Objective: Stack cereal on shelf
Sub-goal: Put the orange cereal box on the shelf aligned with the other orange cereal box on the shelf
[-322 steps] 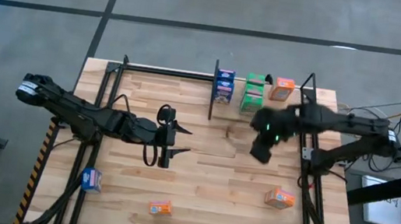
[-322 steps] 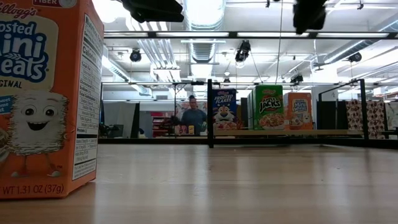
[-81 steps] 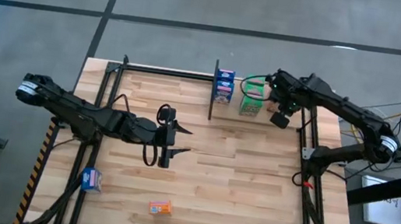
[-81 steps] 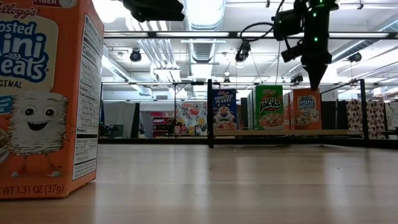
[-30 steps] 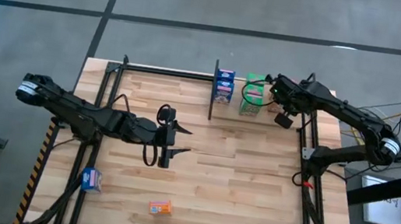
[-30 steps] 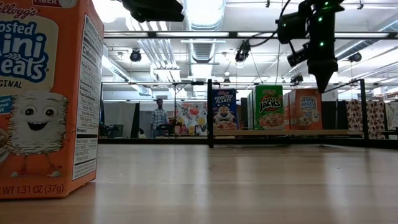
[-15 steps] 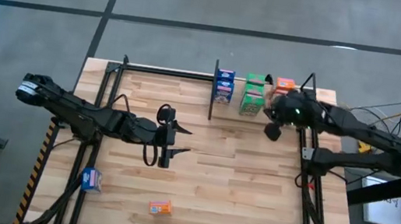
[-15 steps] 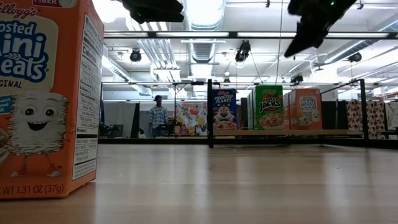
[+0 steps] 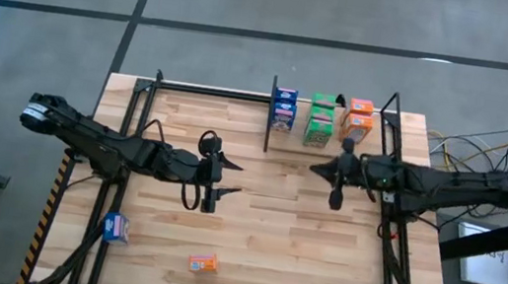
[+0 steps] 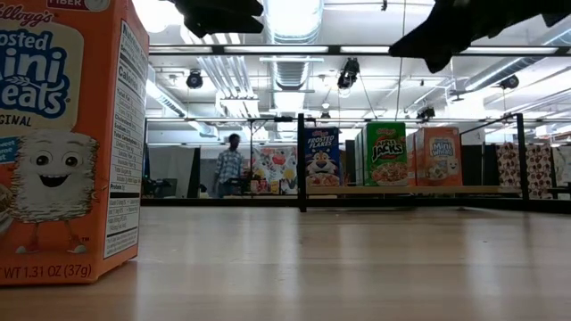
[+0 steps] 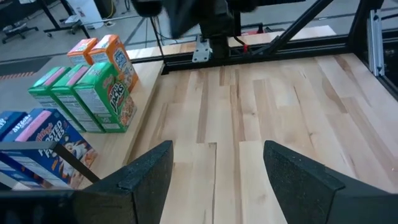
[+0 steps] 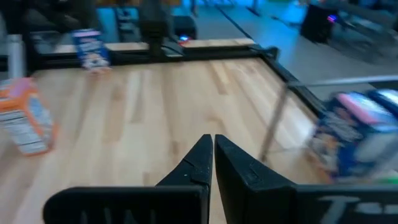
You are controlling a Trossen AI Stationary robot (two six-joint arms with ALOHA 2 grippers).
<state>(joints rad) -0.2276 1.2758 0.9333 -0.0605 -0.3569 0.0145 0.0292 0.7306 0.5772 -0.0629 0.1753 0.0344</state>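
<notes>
From above, the shelf point(image 9: 338, 112) runs along the far edge of the tabletop point(image 9: 254, 212), with blue point(image 9: 284, 109), green point(image 9: 321, 119) and orange point(image 9: 358, 120) cereal boxes standing in a row right of its black divider point(image 9: 270, 114). Two boxes lie near the front edge: a blue one point(image 9: 115, 228) and an orange one point(image 9: 203, 263). The right pincer point(image 9: 336, 174) hangs just in front of the shelf, fingers together and empty. The left pincer point(image 9: 218, 172) hangs over mid-tabletop with its fingers apart, holding nothing. The risk: the right arm sits close to the shelved row, so a swing toward the shelf could clip the orange one and topple it.

At table height, the three shelved fronts stand upright side by side point(image 10: 375, 153). The loose orange box point(image 10: 67, 143) fills the near left. A person point(image 10: 229, 168) walks in the room behind. Any knock to one upright box would likely not carry down the row, since the colours stand apart.

The left wrist camera shows its spread fingers point(image 11: 152, 171) facing bare tabletop, with the shelved boxes off to the left: blue point(image 11: 43, 134), green point(image 11: 102, 93), orange point(image 11: 111, 57). Approaching from here, the open fingers could catch the divider.

The right wrist camera shows its fingers pressed together point(image 12: 214, 162), aimed across at bare tabletop, with the loose boxes point(image 12: 25, 121) off to the left. Unless they part before descending, they would shove a box, not grasp it.
</notes>
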